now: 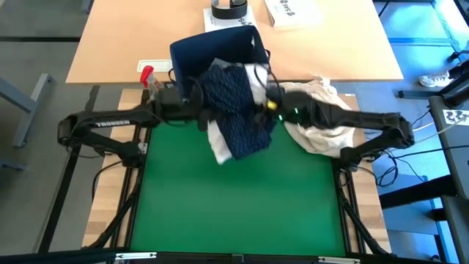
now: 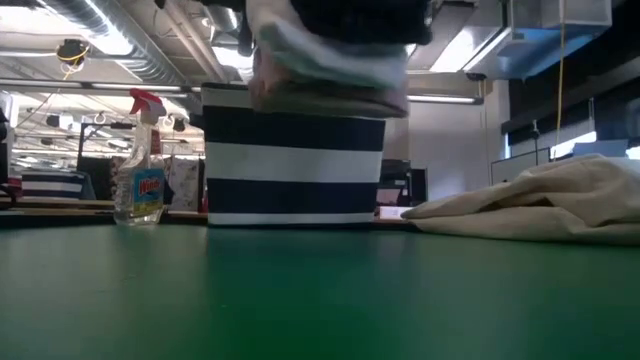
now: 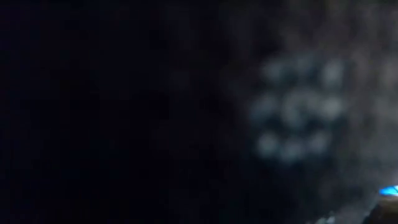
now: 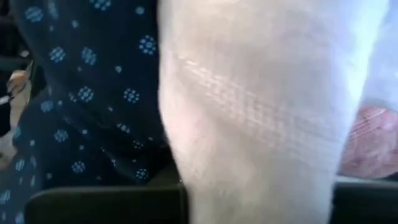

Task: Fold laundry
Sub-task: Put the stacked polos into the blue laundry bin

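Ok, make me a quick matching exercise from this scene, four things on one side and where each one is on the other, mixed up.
Things:
1 navy dotted shirt
2 cream cloth bundle
3 striped fabric bin
4 spray bottle

Places:
A standing left of the bin in the low view
B hanging between the two arms
C lying under the right arm
D standing behind the raised clothes

Pairs: 1-B, 2-C, 3-D, 4-A

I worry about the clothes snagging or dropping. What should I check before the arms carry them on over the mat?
1. Navy dotted shirt and white shirt off the green mat: ok, they hang above it.
2. Left claw's hold: cannot tell, cloth hides it.
3. Right claw's hold: cannot tell, cloth hides it.
4. Clothes out of the striped bin: ok, they hang in front of it.
5. Beige bundle apart from the clothes: ok, beside them.
6. Spray bottle out of the way: ok, on the mat's far left corner.
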